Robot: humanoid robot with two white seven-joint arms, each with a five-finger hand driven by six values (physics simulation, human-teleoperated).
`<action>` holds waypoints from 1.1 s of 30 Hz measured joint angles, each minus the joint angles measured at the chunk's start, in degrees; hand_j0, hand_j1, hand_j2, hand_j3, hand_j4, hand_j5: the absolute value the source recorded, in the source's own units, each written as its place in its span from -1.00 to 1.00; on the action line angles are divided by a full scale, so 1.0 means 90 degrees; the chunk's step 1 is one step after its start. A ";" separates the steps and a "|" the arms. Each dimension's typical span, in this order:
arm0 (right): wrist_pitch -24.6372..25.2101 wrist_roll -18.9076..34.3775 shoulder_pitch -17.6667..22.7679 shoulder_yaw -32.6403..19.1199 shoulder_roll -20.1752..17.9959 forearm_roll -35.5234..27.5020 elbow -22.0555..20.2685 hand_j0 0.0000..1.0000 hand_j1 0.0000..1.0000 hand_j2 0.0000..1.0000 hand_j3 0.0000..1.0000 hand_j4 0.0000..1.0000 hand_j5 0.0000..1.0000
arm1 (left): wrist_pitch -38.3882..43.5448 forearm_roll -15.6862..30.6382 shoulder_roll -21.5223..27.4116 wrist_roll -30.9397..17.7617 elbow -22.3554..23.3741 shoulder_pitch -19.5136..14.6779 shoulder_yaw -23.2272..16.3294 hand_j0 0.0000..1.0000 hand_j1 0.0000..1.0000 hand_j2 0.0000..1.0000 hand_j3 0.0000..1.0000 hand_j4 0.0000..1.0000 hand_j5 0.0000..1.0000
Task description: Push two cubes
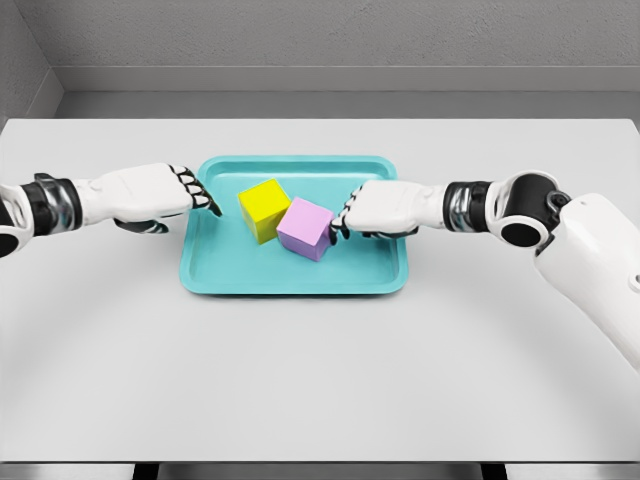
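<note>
Single head cam, looks down & fwd over table [320, 380], mid-range.

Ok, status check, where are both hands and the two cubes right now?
Left hand curled at tray left edge, clear of yellow cube. Right hand curled, fingertips at purple cube. Cubes touching, mid-tray. Nothing in the way.

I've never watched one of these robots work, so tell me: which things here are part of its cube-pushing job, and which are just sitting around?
Part of the job:
- yellow cube
- purple cube, touching the yellow one
- right hand, fingers curled, against the purple cube
- left hand, fingers curled, over the tray's left edge, not touching the yellow cube

Just there:
- teal tray holding both cubes
- white table
</note>
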 measured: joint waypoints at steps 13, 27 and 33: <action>-0.0044 0.0010 0.0010 0.0022 -0.0077 0.0033 -0.0252 0.14 0.14 0.14 0.14 0.14 0.14 | 0.0001 0.0032 -0.0024 -0.0008 0.0264 -0.0205 -0.0012 0.61 0.61 0.61 0.61 0.61 0.61; -0.0044 0.0010 0.0107 0.0057 0.0128 0.0048 -0.0279 0.14 0.14 0.14 0.14 0.14 0.14 | -0.0001 0.0007 -0.0491 -0.0027 0.0736 -0.0488 -0.0056 0.61 0.61 0.61 0.61 0.61 0.61; -0.0040 0.0011 0.0098 0.0124 0.0221 0.0042 -0.0279 0.14 0.14 0.14 0.14 0.14 0.14 | 0.0000 0.0002 -0.0552 -0.0028 0.0900 -0.0566 -0.0052 0.61 0.61 0.61 0.61 0.61 0.61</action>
